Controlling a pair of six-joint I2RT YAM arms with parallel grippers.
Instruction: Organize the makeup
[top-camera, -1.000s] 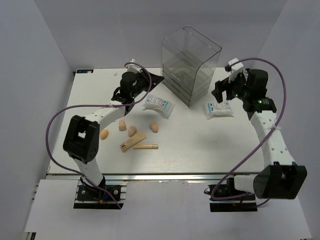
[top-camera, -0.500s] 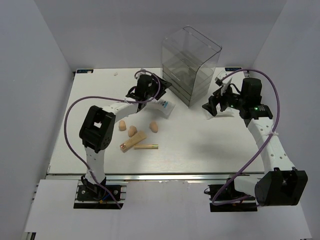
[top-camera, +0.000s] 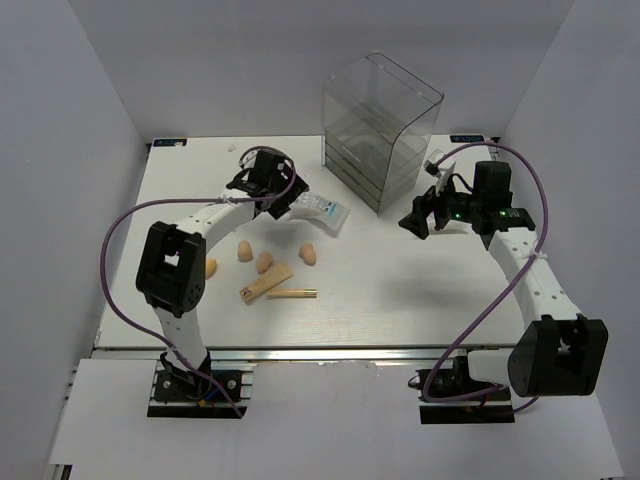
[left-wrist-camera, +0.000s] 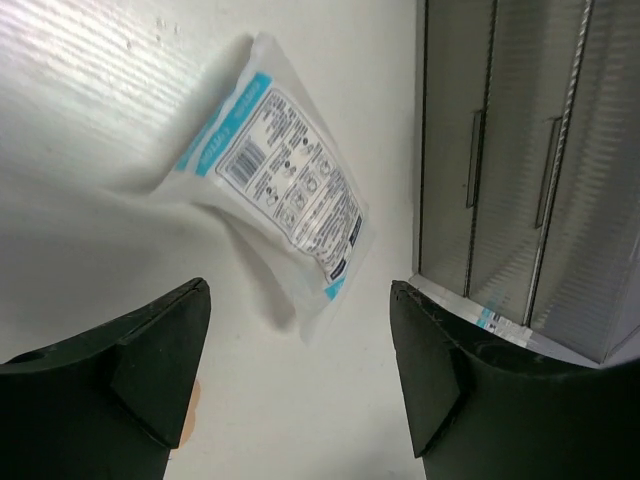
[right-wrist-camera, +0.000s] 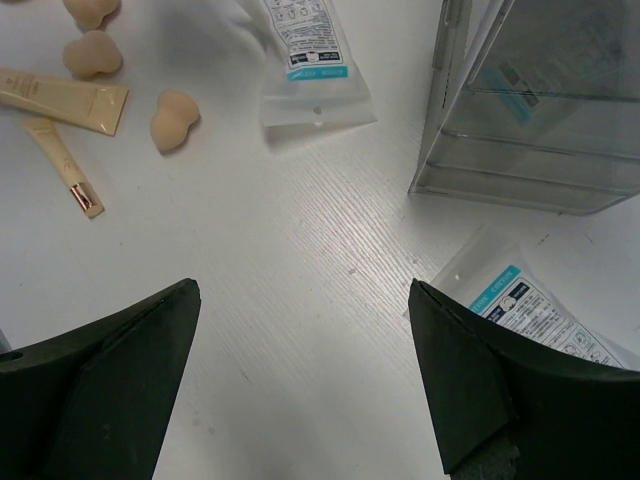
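Two grippers spread wide, empty — left gripper (left-wrist-camera: 300, 295) over a packet (left-wrist-camera: 280, 190); right gripper (right-wrist-camera: 302, 292) beside the second packet (right-wrist-camera: 528, 312).

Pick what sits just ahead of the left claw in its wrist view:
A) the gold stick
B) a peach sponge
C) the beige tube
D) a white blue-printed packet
D: the left claw is open, and the white packet lies just beyond its fingers, beside the clear drawer box.

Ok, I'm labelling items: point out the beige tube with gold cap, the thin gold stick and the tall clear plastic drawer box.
Beige tube (top-camera: 267, 283): top view, mid-body.
Gold stick (top-camera: 292, 294): top view, its middle.
Drawer box (top-camera: 408, 150): top view, right side wall.
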